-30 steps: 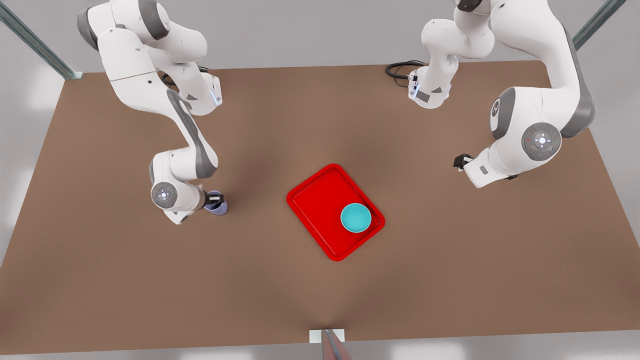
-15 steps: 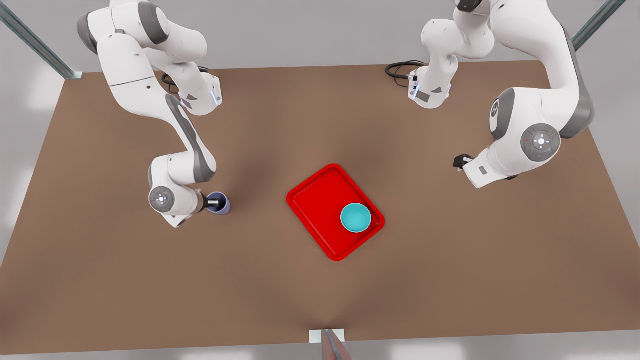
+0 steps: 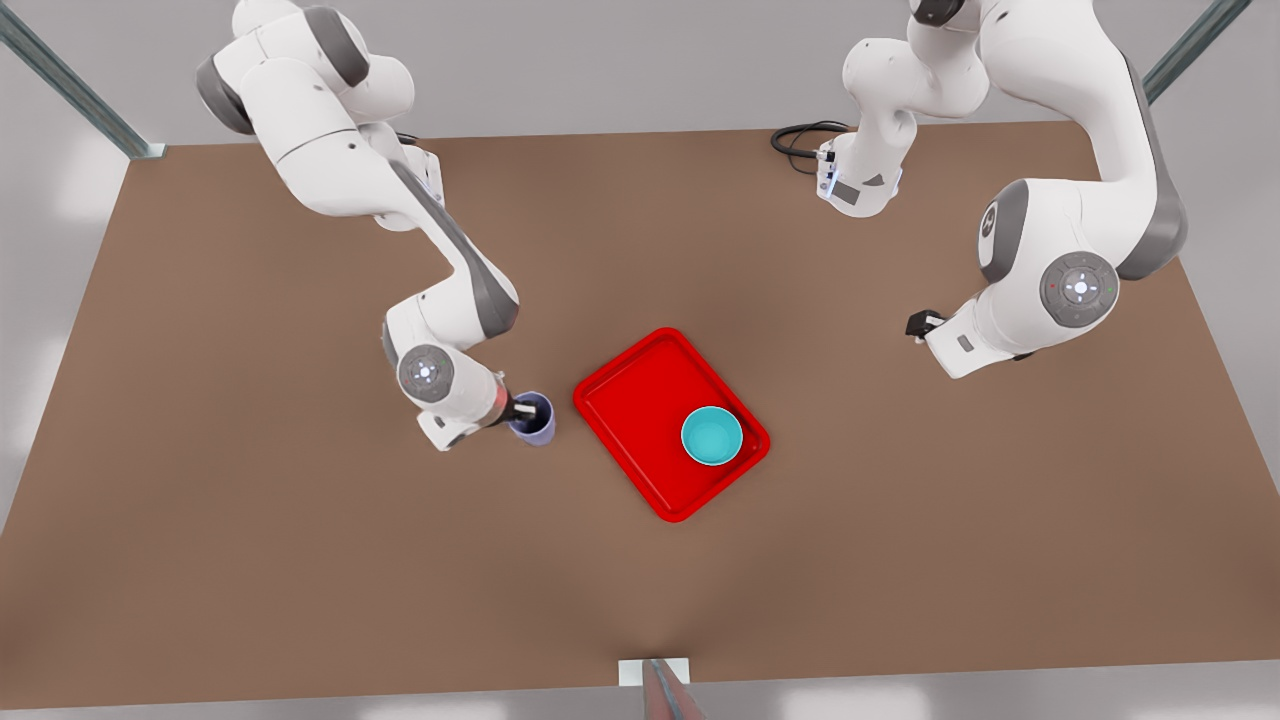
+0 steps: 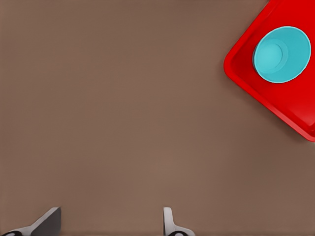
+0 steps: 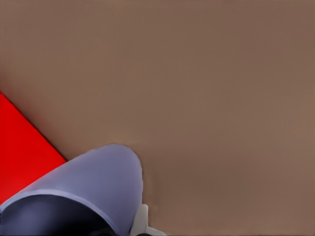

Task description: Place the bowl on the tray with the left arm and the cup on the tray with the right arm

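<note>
your right gripper has carried the cup a long way toward the tray in the last second: a second ago it sat well out on the front view's left, and now it is just beside the tray's left edge, not yet over it. the right arm has swung and stretched out to do that. fingers are clenched on the cup rim, one inside and one outside as far as the front view tells. in the right wrist view the cup looms close with one finger against its wall, and a red corner of the tray is right next to it.

the bowl hasn't moved; it sits inside the tray near the corner on the front view's right, so your left-arm half looks done. the left gripper waits well off on the front view's right, barely shifted. in the left wrist view its fingers are spread apart and grasp nothing, above bare surface, with the bowl and tray farther off.

what's left, i'd judge: take the cup over the rim, set it on the free red floor clear of the bowl, let go. watch the rim — a low cup could clip it and tip.
</note>
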Controlling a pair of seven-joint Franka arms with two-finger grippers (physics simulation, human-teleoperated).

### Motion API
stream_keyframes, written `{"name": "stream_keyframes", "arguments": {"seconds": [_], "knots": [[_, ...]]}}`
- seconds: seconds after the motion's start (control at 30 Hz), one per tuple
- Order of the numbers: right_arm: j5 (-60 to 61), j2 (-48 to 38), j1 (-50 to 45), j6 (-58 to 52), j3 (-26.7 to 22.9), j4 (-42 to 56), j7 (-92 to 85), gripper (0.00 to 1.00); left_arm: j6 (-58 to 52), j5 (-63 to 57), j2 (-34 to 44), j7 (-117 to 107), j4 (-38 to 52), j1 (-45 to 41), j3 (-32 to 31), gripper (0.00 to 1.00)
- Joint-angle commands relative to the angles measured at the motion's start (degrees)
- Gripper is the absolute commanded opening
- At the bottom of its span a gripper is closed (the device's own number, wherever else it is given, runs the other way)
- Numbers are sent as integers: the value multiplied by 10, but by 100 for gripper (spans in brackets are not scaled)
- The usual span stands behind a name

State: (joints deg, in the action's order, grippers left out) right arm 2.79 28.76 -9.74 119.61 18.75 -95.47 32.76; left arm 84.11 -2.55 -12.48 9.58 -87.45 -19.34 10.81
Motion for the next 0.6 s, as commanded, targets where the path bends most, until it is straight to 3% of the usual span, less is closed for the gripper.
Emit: {"name": "stream_keyframes", "arguments": {"seconds": [0.0, 0.27, 0.4, 0.57], "knots": [[-4, 1, 0, -2, 2, 3, 9, 21, 0, 0, 0, 0, 0, 0, 0, 100], [13, 70, -5, -47, 89, 136, 129, 21, -1, -1, -4, -1, 0, 0, 0, 100], [13, 103, -63, -53, 88, 187, 190, 21, 0, -2, -5, -1, -1, 0, 0, 100], [12, 131, -70, -50, 89, 181, 176, 21, -1, -1, -6, -1, 0, 0, 0, 100]]}}
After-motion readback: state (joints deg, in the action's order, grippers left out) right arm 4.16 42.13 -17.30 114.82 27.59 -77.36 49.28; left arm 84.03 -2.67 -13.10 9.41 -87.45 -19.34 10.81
